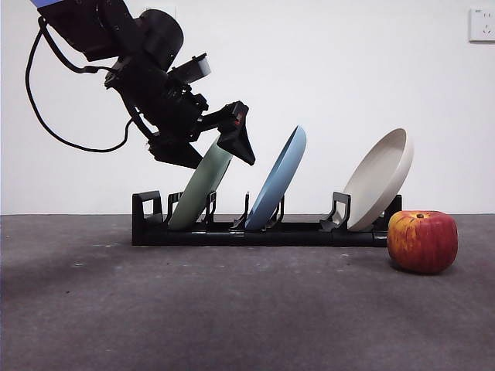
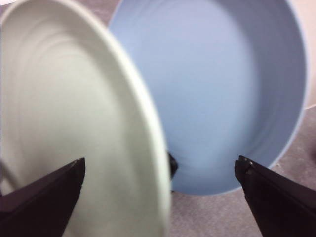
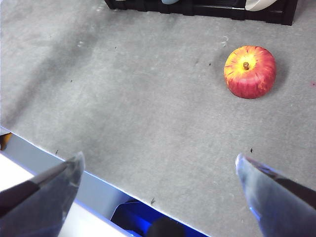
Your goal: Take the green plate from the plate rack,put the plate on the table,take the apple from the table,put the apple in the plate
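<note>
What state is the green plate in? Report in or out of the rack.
In. The green plate leans in the plate rack, with the open left claw straddling its upper rim.

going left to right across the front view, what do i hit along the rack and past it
left gripper at the top of the green plate → blue plate → beige plate → apple on the table, just past the plate rack's right end
</note>
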`<action>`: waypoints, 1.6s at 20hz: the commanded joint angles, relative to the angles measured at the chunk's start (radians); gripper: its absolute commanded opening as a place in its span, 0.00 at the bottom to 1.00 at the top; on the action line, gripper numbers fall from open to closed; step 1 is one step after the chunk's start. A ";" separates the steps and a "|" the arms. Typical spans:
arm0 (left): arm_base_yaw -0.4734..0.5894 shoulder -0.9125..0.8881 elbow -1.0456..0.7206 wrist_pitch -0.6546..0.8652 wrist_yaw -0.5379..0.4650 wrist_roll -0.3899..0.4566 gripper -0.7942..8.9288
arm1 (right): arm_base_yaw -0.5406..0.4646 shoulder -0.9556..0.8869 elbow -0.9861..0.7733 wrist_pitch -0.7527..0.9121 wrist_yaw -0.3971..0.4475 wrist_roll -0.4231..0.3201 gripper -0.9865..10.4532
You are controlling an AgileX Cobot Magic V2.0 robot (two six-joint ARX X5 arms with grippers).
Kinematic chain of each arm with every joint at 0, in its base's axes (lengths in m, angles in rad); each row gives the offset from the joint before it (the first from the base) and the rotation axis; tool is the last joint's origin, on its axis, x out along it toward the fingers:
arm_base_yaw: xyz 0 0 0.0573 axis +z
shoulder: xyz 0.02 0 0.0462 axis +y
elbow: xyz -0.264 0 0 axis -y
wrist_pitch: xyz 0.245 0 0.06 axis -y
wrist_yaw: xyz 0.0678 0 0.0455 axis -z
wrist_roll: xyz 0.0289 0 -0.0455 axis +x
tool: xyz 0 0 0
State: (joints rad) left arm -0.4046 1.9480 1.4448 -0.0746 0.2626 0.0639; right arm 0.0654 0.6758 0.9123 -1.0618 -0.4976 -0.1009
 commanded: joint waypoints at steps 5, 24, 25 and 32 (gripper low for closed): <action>-0.003 0.005 0.001 0.005 0.008 0.000 0.13 | 0.002 0.005 0.001 0.004 0.001 0.006 0.66; 0.007 -0.197 0.002 -0.032 0.082 -0.015 0.07 | 0.002 0.005 0.001 0.005 0.000 0.002 0.66; 0.007 -0.226 0.002 -0.050 0.082 -0.014 0.07 | 0.002 0.005 0.001 0.005 0.000 0.002 0.66; -0.083 -0.474 0.002 -0.479 -0.008 0.249 0.08 | 0.002 0.005 0.001 0.006 0.000 0.002 0.66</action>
State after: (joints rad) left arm -0.4809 1.4673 1.4509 -0.5457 0.2600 0.2234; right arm 0.0654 0.6815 0.9123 -1.0615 -0.4973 -0.1013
